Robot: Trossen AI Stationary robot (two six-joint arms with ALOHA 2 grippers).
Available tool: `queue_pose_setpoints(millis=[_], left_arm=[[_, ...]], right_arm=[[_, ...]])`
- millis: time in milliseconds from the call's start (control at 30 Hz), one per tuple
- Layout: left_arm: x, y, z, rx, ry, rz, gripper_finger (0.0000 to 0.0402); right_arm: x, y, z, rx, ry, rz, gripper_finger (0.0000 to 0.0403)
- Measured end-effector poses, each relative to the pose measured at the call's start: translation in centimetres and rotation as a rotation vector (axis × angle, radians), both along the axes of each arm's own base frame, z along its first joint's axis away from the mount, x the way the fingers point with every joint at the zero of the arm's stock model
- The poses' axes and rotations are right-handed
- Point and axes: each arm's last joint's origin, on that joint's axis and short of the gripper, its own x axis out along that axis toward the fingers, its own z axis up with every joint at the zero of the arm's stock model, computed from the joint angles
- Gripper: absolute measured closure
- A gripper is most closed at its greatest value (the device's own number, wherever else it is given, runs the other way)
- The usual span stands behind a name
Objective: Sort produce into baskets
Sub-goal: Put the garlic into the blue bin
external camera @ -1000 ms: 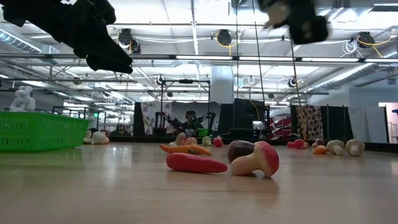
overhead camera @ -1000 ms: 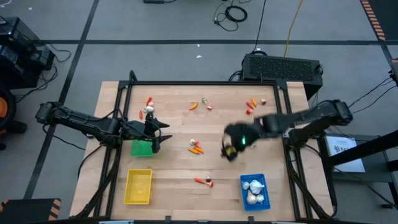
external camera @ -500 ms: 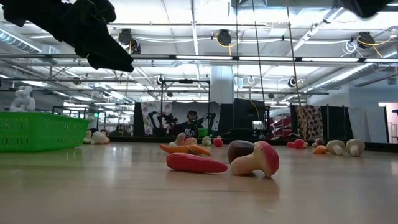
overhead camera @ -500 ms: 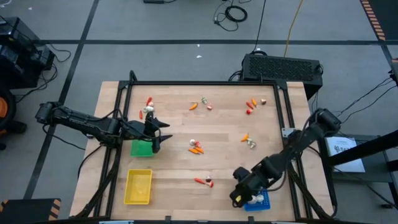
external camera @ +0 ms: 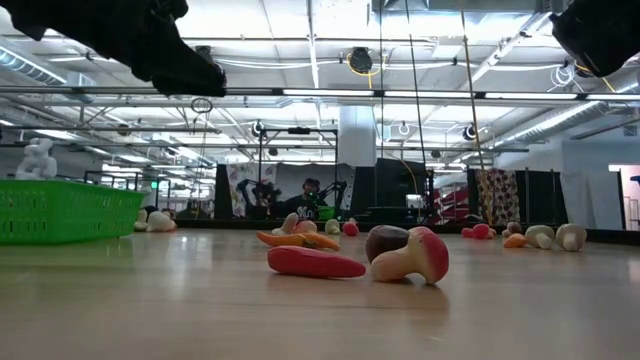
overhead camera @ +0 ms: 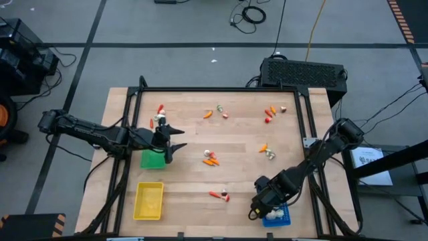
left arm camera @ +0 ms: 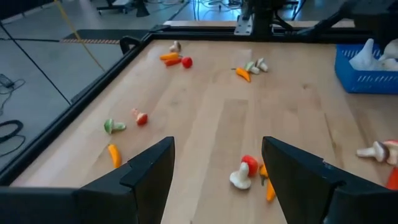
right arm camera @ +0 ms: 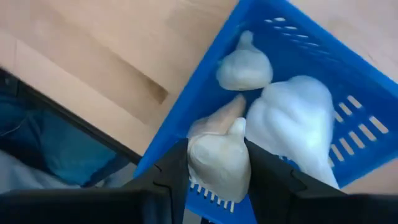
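Item: white garlic bulb (right arm camera: 219, 163), pinched between the right gripper (right arm camera: 217, 171) fingers, over the blue basket (right arm camera: 348, 93) at the table's near right.
Handling: likely light, stiff, smooth; best gripped across the fat belly.
Basket contents: three more bulbs.
Left gripper (left arm camera: 217, 171): spread wide, empty, by the green basket (overhead camera: 152, 159).

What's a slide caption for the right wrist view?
Right gripper holds a garlic bulb over the blue basket.
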Motion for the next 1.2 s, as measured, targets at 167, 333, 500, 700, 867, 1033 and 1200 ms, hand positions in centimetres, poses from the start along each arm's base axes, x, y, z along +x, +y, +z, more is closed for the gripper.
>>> queue_pose_setpoints(millis=[167,333,500,700,867,1033,1200], left_arm=[[0.1,0.5,0.0,0.005,-0.004,0.025,0.0153],[0.1,1.0,0.0,-0.003,-0.006,0.056,0.0153],[0.2,1.0,-0.2,-0.048,-0.002,0.066,0.0153],[0.7,0.5,-0.9,-0.093,0.043,0.0,0.0153],[0.9,0.1,-1.3,-0.109,0.066,-0.045,0.0153],[0.6,0.7,-2.1,-0.104,0.125,0.103,0.0153],[-0.2,2.6,-2.9,-0.129,0.241,0.334,0.0153]], right_arm=[[0.2,-0.4,0.0,-0.009,-0.003,0.023,0.0252],[0.3,-0.9,-0.1,-0.023,-0.002,0.042,0.021],[0.3,-1.1,-0.1,-0.03,-0.006,0.082,0.018],[0.1,-1.5,0.8,-0.077,-0.069,0.099,0.018],[-0.1,-2.5,2.4,-0.234,-0.249,0.178,0.0187],[0.4,-3.6,3.0,-0.66,-0.463,0.241,0.0188],[1.6,-4.7,2.9,-1.028,-0.56,0.201,0.0188]])
